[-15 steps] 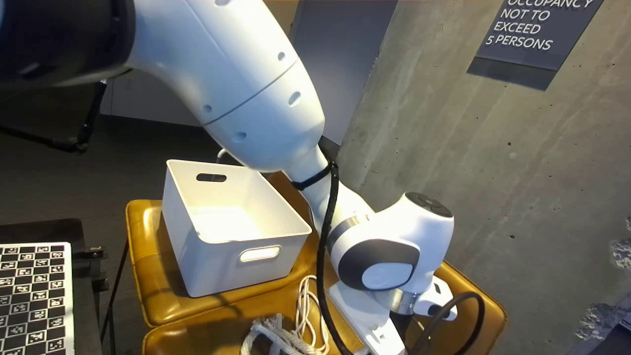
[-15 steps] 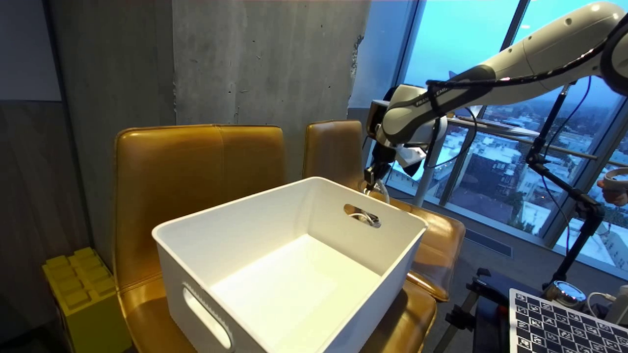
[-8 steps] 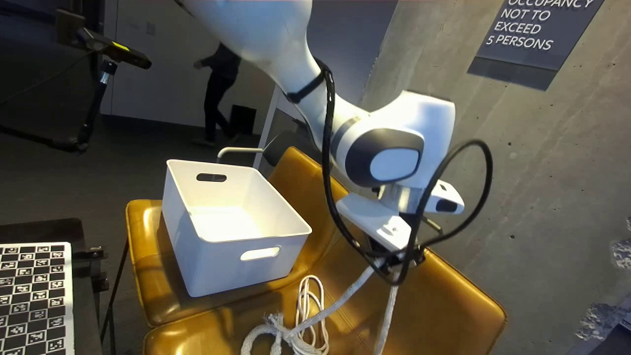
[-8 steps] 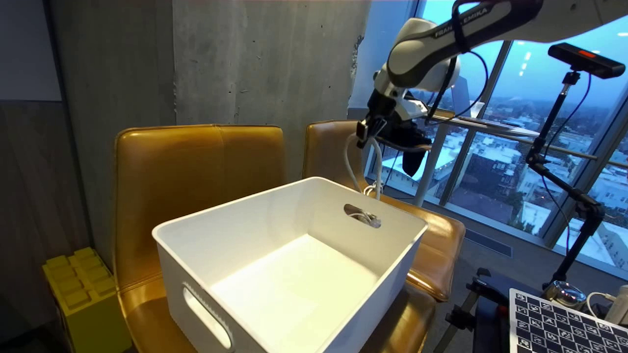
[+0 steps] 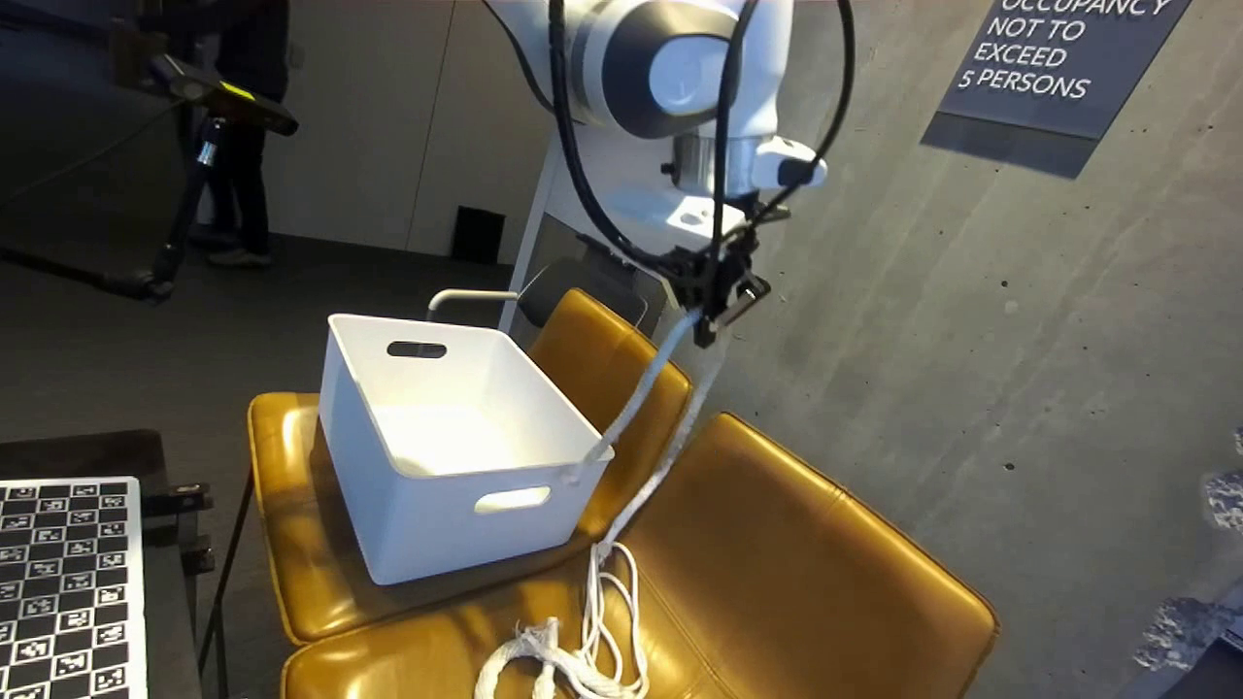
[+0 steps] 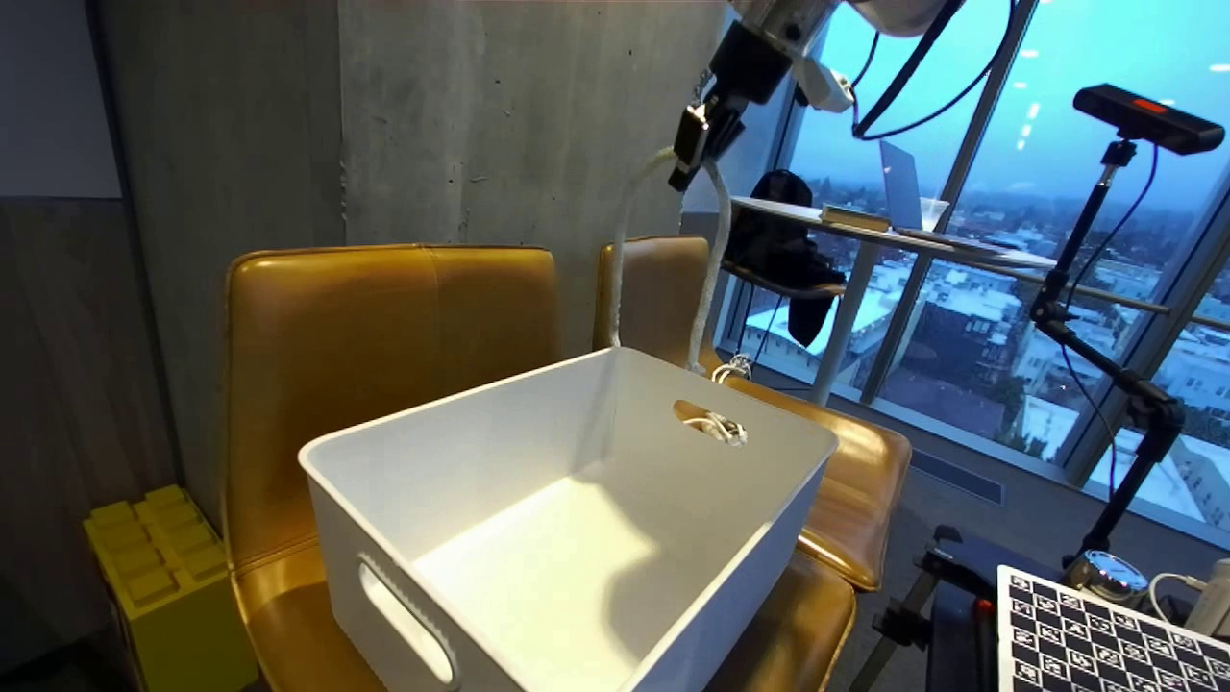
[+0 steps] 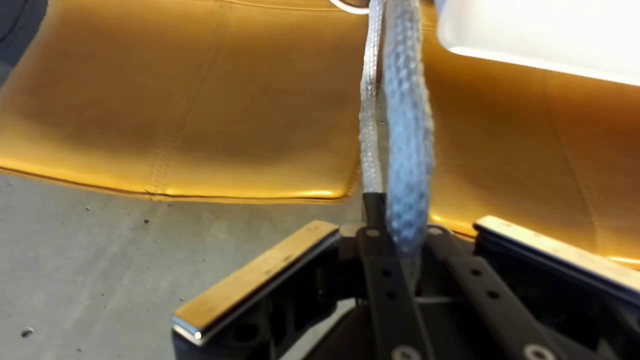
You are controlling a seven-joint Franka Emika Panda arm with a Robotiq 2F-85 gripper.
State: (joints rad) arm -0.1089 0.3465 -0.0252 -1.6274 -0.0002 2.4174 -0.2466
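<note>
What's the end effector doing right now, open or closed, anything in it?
End effector: closed, holding the white rope, which runs down from it in two strands.

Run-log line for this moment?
jaws: shut on white rope | rope: hanging down both sides | white bin: on brown chair

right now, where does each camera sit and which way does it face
An exterior view: outside the robot, looking down over the bin, concrete wall at picture right; part of the arm and the fingers show.
An exterior view: outside the robot, looking down into the bin, window beyond; the arm and fingers show at top.
Wrist view: on the arm, looking along the rope onto the chairs; fingers fill the bottom.
Both exterior views share the bin, rope and fingers, seemingly from opposite ends.
</note>
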